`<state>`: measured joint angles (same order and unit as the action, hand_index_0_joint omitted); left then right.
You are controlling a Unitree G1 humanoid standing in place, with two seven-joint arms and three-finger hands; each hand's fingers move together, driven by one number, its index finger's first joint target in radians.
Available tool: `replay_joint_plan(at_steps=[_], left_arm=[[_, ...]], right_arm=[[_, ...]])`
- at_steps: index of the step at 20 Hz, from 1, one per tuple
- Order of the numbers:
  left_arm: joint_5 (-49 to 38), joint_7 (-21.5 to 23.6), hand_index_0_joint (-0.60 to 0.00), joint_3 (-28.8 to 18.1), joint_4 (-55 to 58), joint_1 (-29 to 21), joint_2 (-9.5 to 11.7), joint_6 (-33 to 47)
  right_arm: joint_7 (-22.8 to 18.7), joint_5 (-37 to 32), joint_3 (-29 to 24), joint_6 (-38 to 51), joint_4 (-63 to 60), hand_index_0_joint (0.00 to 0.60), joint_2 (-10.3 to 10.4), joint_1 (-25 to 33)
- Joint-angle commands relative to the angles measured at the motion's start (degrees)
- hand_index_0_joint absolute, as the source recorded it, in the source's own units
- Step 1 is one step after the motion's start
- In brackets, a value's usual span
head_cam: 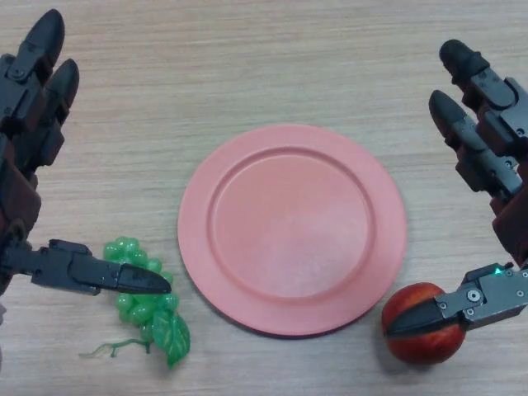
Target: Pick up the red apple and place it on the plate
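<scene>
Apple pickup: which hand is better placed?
Right. The right hand has its thumb over the red apple beside the plate; the left hand sits left of the plate, over green grapes.

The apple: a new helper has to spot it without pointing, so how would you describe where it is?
Find the big pink plate in the middle of the wooden table. Just off its lower right rim sits the apple, under the thumb of the right robot hand. It is round and red, unlike the green grapes on the plate's other side.

No readable text, labels, numbers — none on any surface.
</scene>
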<state>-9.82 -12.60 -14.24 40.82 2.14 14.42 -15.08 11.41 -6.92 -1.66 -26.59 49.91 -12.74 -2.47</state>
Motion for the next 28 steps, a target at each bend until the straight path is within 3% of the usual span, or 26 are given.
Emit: replay_joint_plan(at_steps=[1,7,10,16,23,28], left_arm=[[-1.35,1.07,0.000,-3.61,2.40,-0.76,1.40,6.23],[1.54,0.51,0.000,-2.90,0.28,0.72,0.55,11.21],[4.49,0.85,0.000,-1.78,-3.33,1.51,-0.04,16.99],[6.28,1.80,0.000,-1.23,-5.32,-0.71,1.16,15.79],[7.33,1.99,0.000,0.63,-6.53,-2.28,1.57,15.35],[7.35,2.10,0.000,0.35,-7.75,-2.01,1.63,16.12]], right_arm=[[-0.96,0.84,-2.28,9.68,2.04,0.000,-0.64,0.98],[-1.12,-0.05,-2.64,11.30,0.85,0.000,-0.21,-0.37],[0.11,2.36,-1.53,17.53,-2.48,0.000,0.29,-4.19],[3.36,3.80,-2.86,30.72,-13.46,0.000,1.13,-11.08],[-0.59,11.29,-5.86,48.95,-34.29,0.000,-0.04,-8.21],[-4.22,15.60,-6.45,56.77,-45.81,0.000,-0.94,-7.17]])
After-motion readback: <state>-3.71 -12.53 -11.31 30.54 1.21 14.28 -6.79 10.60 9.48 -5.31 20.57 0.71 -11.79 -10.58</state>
